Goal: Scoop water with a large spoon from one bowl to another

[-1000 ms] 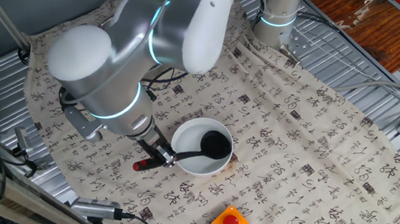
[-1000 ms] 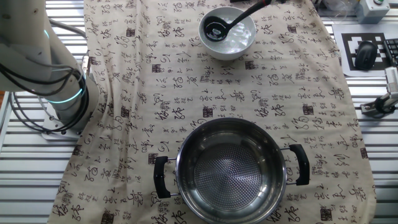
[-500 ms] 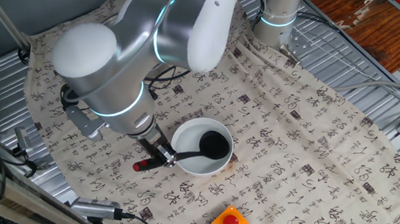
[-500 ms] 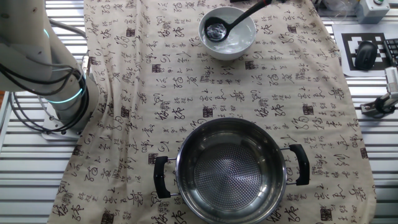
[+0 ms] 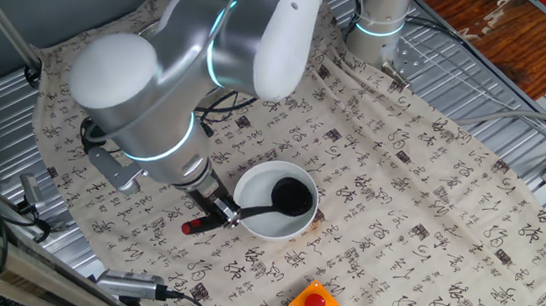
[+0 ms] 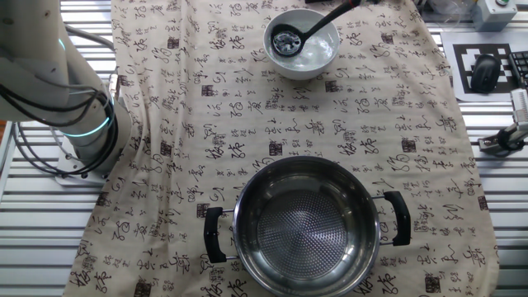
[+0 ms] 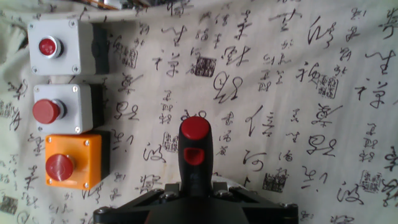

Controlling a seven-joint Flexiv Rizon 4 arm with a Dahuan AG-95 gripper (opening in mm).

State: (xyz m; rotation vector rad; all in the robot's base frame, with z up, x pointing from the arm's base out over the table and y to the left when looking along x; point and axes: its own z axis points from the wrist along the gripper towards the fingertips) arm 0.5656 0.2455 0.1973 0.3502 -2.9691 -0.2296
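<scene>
While clamped in the gripper [image 5: 225, 215], ladle [image 5: 276, 202] scoop inside white bowl [image 5: 260, 225].

ladle [image 6: 307, 26] scoop in bowl [image 6: 302, 49], pot [image 6: 306, 224] well apart on cloth [image 6: 206, 124]

We see bright, even light and soft shadows; glare rings the steel pot [image 6: 307, 223]. The hand view looks sharp, perhaps slightly stretched at its edges.
</scene>
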